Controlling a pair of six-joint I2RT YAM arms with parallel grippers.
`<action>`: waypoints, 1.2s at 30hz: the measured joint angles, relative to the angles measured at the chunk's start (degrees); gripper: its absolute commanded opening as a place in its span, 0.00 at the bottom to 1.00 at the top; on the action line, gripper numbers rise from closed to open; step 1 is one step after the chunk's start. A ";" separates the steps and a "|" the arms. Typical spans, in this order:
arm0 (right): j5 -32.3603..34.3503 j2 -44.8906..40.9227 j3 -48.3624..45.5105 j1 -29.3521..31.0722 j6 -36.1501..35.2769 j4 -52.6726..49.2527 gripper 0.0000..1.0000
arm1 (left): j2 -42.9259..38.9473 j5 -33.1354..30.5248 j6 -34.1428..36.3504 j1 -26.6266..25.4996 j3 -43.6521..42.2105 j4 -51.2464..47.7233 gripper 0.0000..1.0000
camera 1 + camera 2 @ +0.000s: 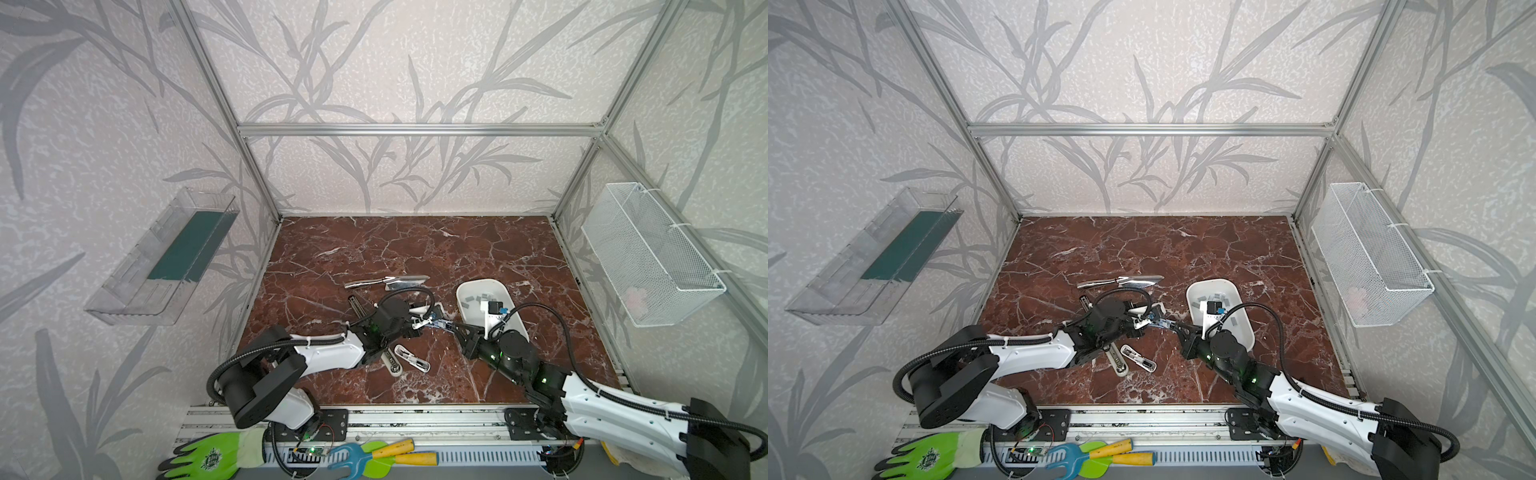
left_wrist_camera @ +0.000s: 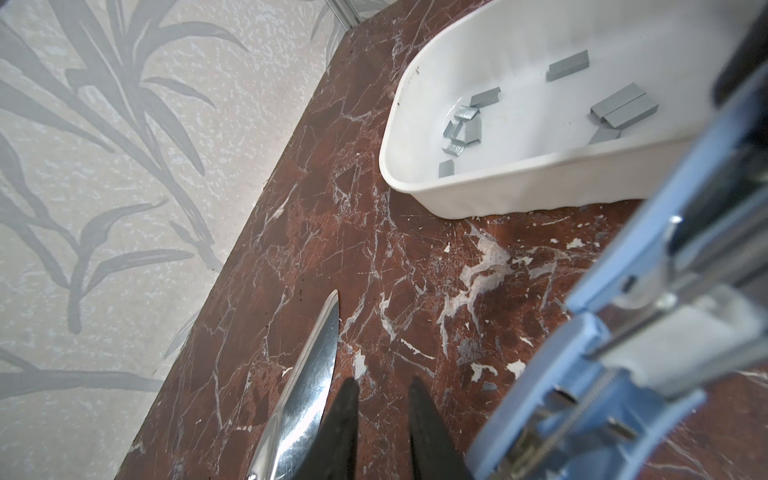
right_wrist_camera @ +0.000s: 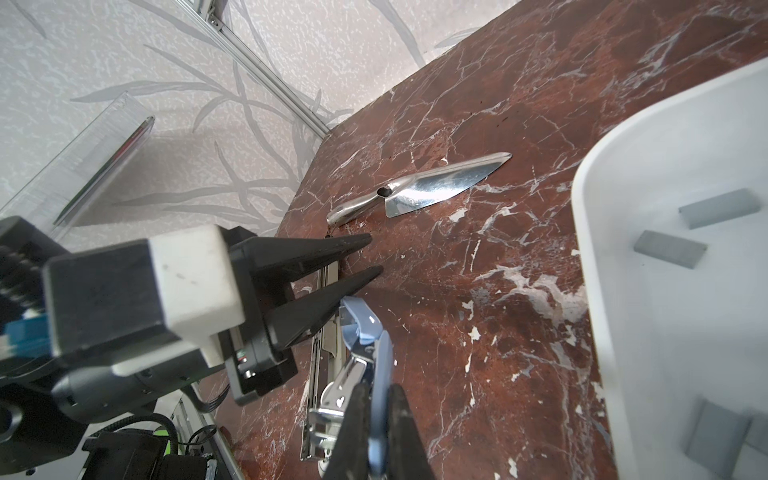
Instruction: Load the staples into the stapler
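Note:
My right gripper (image 3: 379,388) is shut on the blue shell of a small stapler (image 3: 365,332), which hangs open above the table in both top views (image 1: 436,323) (image 1: 1158,322). Its metal staple channel and spring show in the left wrist view (image 2: 615,374). My left gripper (image 2: 383,382) (image 3: 374,253) is just to the stapler's left (image 1: 422,318). Its fingers stand a narrow gap apart with only tabletop between them. Several grey staples (image 2: 569,68) (image 3: 669,249) lie loose in the white tray (image 2: 415,183) (image 1: 469,286) at the right.
A steel knife (image 1: 386,282) (image 2: 303,399) lies behind the grippers. Other small staplers lie on the marble: a white one (image 1: 411,358) near the left arm and a dark opened one (image 1: 356,303). A wire basket (image 1: 652,257) and a clear bin (image 1: 166,257) hang on the side walls.

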 measured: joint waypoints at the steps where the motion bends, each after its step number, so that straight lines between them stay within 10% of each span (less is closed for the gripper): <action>1: 0.42 -0.20 -0.02 0.00 0.13 -0.07 0.00 | -1.55 0.33 -0.04 0.44 -0.85 0.17 0.27; 13: 1.14 -0.13 -0.02 0.00 0.02 0.66 0.00 | -19.39 19.45 2.34 3.43 -8.02 -1.46 0.44; 31: -2.03 8.28 0.00 1.57 -0.15 8.92 0.00 | -3.96 27.85 2.43 -0.44 -3.54 3.87 0.47; 36: -2.36 8.26 0.00 1.66 -0.17 9.68 0.00 | -0.48 27.19 2.89 -0.46 -1.62 4.31 0.31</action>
